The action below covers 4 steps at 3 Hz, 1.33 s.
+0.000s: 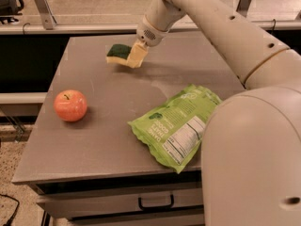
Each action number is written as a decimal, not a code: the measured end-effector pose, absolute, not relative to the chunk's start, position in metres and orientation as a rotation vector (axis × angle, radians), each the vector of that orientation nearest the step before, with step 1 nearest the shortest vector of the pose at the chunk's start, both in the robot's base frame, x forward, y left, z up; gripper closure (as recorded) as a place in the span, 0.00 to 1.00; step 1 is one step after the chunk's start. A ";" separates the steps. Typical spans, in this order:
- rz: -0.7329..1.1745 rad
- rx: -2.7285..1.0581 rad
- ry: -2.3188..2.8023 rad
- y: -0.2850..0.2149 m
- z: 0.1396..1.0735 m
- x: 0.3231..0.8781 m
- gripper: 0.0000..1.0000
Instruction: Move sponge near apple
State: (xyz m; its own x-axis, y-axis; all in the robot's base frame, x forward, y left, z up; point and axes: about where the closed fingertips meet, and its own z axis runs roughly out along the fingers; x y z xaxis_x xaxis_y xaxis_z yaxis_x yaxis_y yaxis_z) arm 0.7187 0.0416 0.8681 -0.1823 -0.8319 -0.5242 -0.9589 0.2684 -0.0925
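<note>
The sponge [117,52], dark green on top with a yellow body, is at the far middle of the grey table [108,140]. My gripper [135,55] reaches down from the upper right and is shut on the sponge's right end, holding it tilted just above the tabletop. The red-orange apple [70,105] stands on the table's left side, well to the front left of the sponge and apart from it.
A large green snack bag [176,124] lies flat on the table's right front, partly under my arm [225,36]. A drawer with a handle [155,204] sits below the table's front edge. A rail and a glass barrier run behind the table.
</note>
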 end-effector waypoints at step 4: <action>0.417 -1.899 1.950 0.050 0.856 0.594 0.75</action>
